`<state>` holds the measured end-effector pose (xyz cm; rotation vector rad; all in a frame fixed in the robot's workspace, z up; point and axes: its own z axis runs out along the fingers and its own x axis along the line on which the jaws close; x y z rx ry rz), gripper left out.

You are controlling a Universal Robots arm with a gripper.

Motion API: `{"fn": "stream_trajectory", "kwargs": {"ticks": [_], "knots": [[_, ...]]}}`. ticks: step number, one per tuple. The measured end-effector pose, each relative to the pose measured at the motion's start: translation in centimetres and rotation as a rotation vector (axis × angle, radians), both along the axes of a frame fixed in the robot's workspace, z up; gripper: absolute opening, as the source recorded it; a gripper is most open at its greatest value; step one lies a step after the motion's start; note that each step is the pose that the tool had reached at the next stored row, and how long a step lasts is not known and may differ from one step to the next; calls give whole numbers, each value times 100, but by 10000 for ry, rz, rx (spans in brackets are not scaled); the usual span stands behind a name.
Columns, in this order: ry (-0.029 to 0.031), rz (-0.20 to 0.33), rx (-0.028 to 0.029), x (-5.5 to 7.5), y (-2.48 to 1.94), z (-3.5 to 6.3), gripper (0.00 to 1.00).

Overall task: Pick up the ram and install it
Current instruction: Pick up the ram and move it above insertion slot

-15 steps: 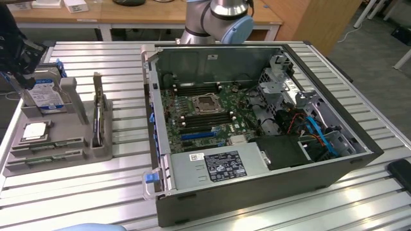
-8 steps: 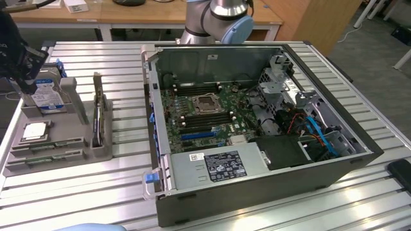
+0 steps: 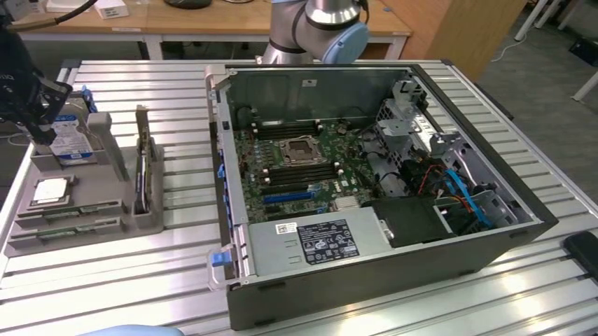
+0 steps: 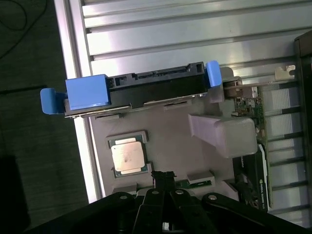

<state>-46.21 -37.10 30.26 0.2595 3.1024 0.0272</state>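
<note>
Two black fingers (image 4: 159, 179), tight together, over matte grey tray (image 4: 165, 136) near thin green ram (image 3: 75, 209)

Table (image 3: 140, 84) ribbed metal; tray (image 3: 89, 192) matt plastic; desk (image 3: 215, 24) wood.

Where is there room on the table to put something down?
Bare slats of the table lie in a strip between the tray and the case. There are wider patches on the near side of the tray and on its far side. The tray is crowded with parts, and the case is packed inside.
</note>
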Motion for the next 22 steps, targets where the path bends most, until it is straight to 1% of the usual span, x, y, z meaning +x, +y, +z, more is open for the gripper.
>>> {"fn": "stream_trajectory", "kwargs": {"ticks": [11, 12, 13, 15, 16, 19, 22], "knots": [[-2, 0, 0, 0, 0, -2, 10], [-2, 0, 0, 0, 0, -2, 11], [-2, 0, 0, 0, 0, -2, 17], [-2, -1, 0, 0, 0, -2, 17], [-2, 0, 0, 0, 0, -2, 24], [-4, 0, 1, 0, -2, -4, 24], [-1, 5, -1, 0, -31, -21, 24]]}}
